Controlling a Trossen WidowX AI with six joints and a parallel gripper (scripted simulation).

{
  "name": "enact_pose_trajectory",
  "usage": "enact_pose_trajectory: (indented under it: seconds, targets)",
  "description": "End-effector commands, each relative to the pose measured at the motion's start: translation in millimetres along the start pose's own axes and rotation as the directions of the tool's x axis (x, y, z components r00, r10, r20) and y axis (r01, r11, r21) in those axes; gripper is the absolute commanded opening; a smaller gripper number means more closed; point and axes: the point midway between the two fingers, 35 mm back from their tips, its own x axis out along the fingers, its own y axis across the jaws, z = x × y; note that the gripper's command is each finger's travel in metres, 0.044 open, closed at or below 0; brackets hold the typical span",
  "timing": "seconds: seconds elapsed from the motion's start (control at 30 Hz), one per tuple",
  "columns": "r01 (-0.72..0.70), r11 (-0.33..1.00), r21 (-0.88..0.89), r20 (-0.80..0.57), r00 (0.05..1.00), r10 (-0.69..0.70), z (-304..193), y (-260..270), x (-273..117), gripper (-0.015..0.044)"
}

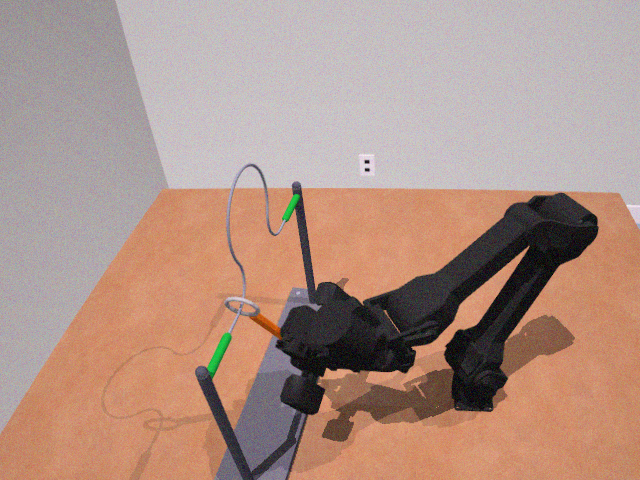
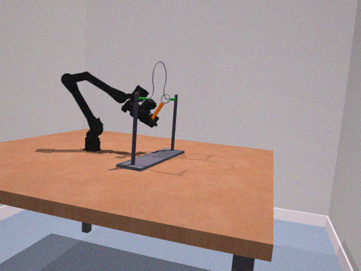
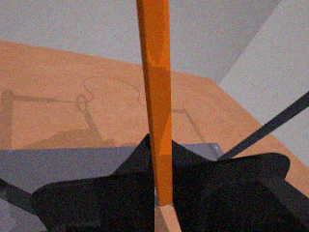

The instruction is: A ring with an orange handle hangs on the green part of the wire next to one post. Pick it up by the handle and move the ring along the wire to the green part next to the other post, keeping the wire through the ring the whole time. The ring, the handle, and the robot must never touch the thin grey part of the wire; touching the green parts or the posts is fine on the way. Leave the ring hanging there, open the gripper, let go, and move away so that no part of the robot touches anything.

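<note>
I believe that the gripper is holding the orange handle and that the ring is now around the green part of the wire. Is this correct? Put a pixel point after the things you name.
Not quite: the ring (image 1: 226,306) (image 2: 161,99) is around the thin grey part of the wire (image 1: 229,222) (image 2: 166,76), short of the nearer green part (image 1: 219,354), as the top view shows. The gripper (image 1: 280,342) (image 2: 153,119) (image 3: 154,137) is indeed holding the orange handle (image 1: 266,325) (image 2: 158,110) (image 3: 159,92).

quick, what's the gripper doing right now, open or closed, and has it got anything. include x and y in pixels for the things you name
Gripper (image 1: 283,338) (image 2: 152,119) (image 3: 154,137): closed, holding the orange handle (image 1: 266,325) (image 2: 157,110) (image 3: 159,92) of the ring (image 1: 227,308) (image 2: 161,100).
</note>
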Motion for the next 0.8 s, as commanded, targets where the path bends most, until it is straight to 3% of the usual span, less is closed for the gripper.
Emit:
enact_pose_trajectory:
  seconds: [0.0, 0.77]
  targets:
    - [-0.043, 0.997, 0.072, -0.010, 0.999, 0.044, 2, 16, -1, -0.0150]
    - [-0.132, 0.958, 0.255, -0.013, 0.990, 0.140, 11, 60, -12, -0.0150]
